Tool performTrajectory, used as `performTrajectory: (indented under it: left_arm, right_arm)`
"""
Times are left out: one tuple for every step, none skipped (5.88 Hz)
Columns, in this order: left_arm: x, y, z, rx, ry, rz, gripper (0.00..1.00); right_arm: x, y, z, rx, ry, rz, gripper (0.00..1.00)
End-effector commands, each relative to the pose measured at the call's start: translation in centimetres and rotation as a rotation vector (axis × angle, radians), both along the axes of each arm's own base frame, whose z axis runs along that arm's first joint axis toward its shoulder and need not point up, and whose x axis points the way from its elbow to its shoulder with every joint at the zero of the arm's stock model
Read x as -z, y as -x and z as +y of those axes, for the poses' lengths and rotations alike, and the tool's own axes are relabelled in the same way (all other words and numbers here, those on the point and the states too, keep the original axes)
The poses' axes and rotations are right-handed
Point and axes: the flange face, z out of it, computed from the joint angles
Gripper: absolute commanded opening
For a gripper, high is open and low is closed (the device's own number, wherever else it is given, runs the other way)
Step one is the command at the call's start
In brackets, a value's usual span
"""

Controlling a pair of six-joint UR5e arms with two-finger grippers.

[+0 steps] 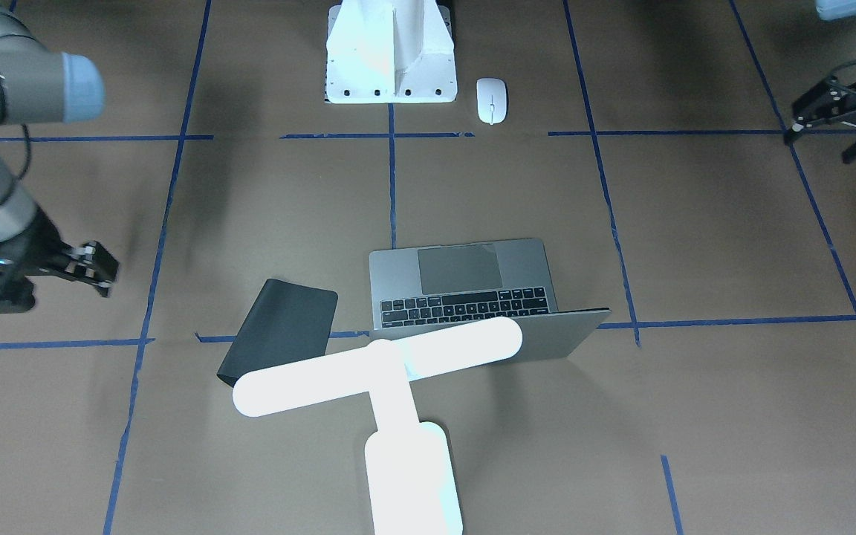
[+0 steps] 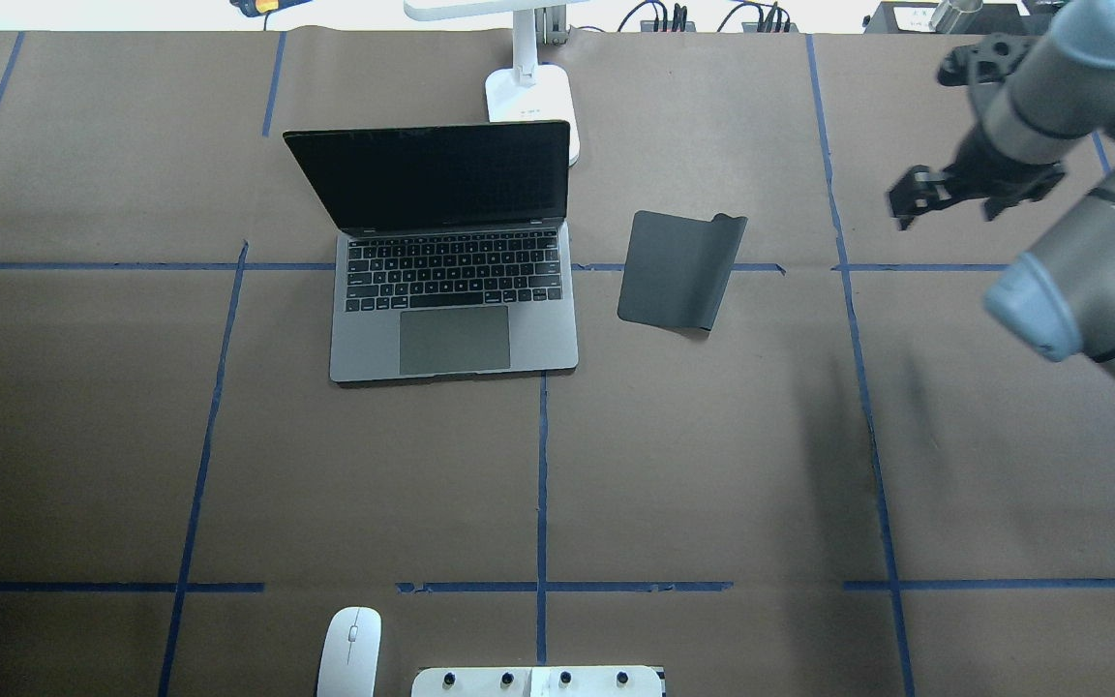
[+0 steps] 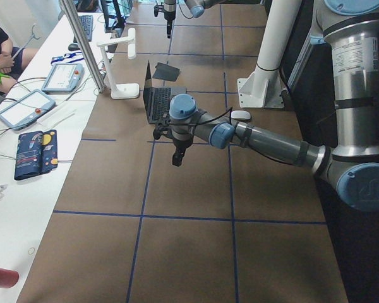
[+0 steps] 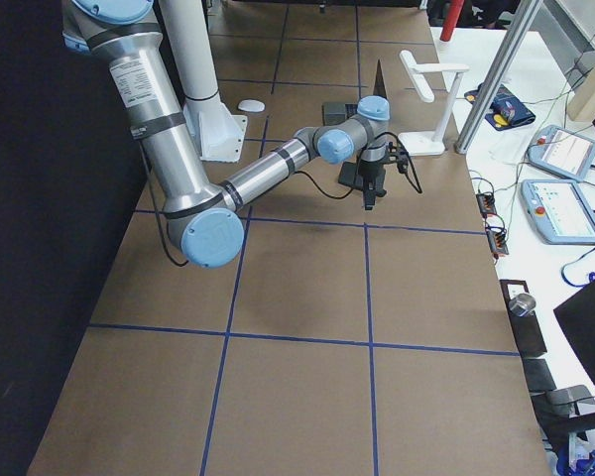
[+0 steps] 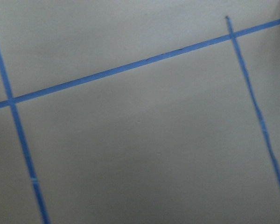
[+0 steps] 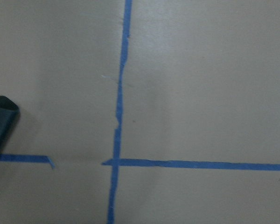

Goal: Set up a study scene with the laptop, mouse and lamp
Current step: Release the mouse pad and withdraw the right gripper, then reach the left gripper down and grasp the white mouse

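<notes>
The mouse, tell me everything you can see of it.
The mouse is a small, glossy white oval, plastic by its look, with a thin dark slit down its front. It lies flat on the brown-covered table, close beside the white bolted pedestal on the robot's left of it, not touching, far from the laptop. Only the table touches it.

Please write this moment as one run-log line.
laptop open | mouse beside pedestal | lamp behind laptop | left gripper empty | right gripper empty

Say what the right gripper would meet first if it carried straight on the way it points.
Probably the bare table: the right gripper points straight down, with the black pad off to one side.
</notes>
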Motion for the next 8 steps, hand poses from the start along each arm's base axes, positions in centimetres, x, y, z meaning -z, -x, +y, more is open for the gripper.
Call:
performTrajectory:
  left_arm:
    - [5.0, -7.4, 3.6, -0.009, 0.041, -0.021, 1.0]
    - [7.8, -10.9, 6.3, -0.024, 0.026, -0.027, 1.0]
    - [10.7, -15.3, 9.1, -0.045, 0.015, -0.015, 1.0]
    - [13.4, -20.6, 12.1, -0.025, 0.021, -0.002, 1.0]
    - [15.6, -26.7, 16.8, 0.021, 0.055, 0.009, 1.0]
    - [17.1, -30.9, 21.4, 0.047, 0.079, 0.028, 1.0]
    - [16.7, -34.4, 25.2, 0.038, 0.093, 0.006, 1.0]
    - [16.9, -39.3, 25.6, 0.06, 0.088, 0.0, 1.0]
  right_arm:
    - [-8.1, -13.6, 2.7, 0.151, -0.068, 0.023, 1.0]
    - [-11.6, -20.9, 5.6, 0.178, -0.096, 0.0, 1.0]
    - [-16.1, -27.1, 10.0, 0.167, -0.083, -0.021, 1.0]
    - [-19.4, -30.0, 13.8, 0.169, -0.061, -0.025, 1.0]
    - [-20.5, -29.8, 15.6, 0.161, -0.038, -0.071, 1.0]
    - [-20.6, -29.7, 15.7, 0.16, -0.035, -0.088, 1.0]
    - [-20.7, -29.7, 15.7, 0.16, -0.034, -0.087, 1.0]
    - [-20.4, -29.9, 15.8, 0.157, -0.041, -0.085, 1.0]
